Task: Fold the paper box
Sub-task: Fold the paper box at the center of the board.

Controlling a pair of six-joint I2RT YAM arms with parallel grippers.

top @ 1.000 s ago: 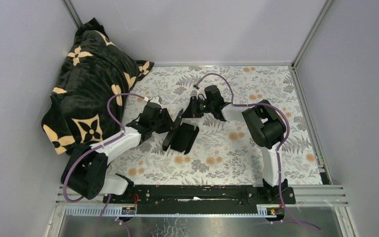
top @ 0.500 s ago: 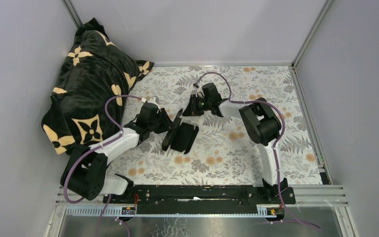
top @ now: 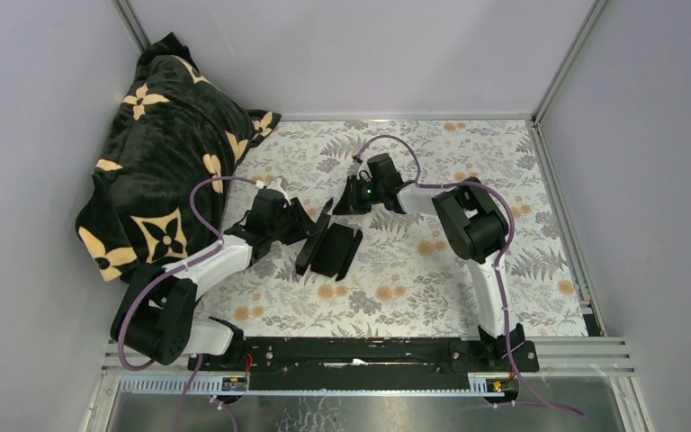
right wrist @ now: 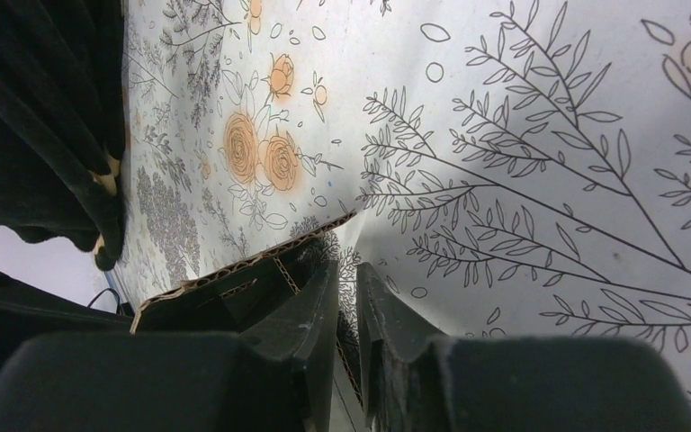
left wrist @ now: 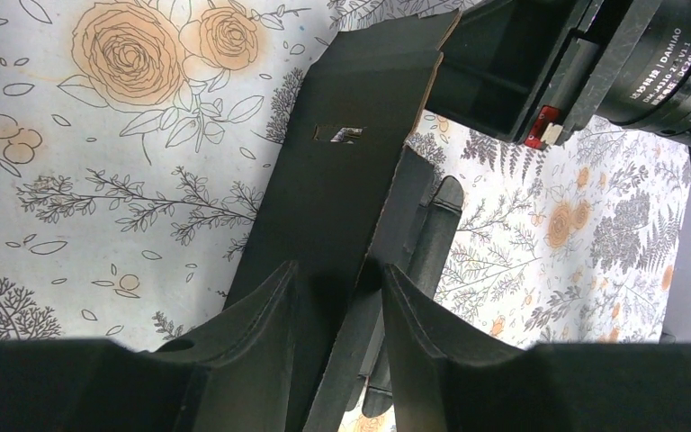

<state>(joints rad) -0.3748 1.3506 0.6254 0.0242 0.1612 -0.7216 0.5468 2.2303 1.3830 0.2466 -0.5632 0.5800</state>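
The paper box [top: 330, 245] is black creased card, partly raised, lying mid-table on the floral cloth. My left gripper [top: 311, 225] reaches in from the left. In the left wrist view its jaws [left wrist: 337, 270] are part open on the box's long panel [left wrist: 342, 180], which has a small slot, and on a folded wall beside it. My right gripper [top: 349, 200] comes from the right. In the right wrist view it [right wrist: 348, 270] is nearly closed on a thin flap whose corrugated edge [right wrist: 234, 274] shows. The box's far underside is hidden.
A black plush blanket with cream flowers [top: 162, 153] is heaped at the back left and also shows in the right wrist view [right wrist: 45, 117]. Grey enclosure walls bound the floral cloth [top: 432, 270]. The arms' base rail [top: 360, 351] runs along the near edge.
My right wrist has shifted down and slightly to the left. The box has stayed between the grippers with both grips kept.
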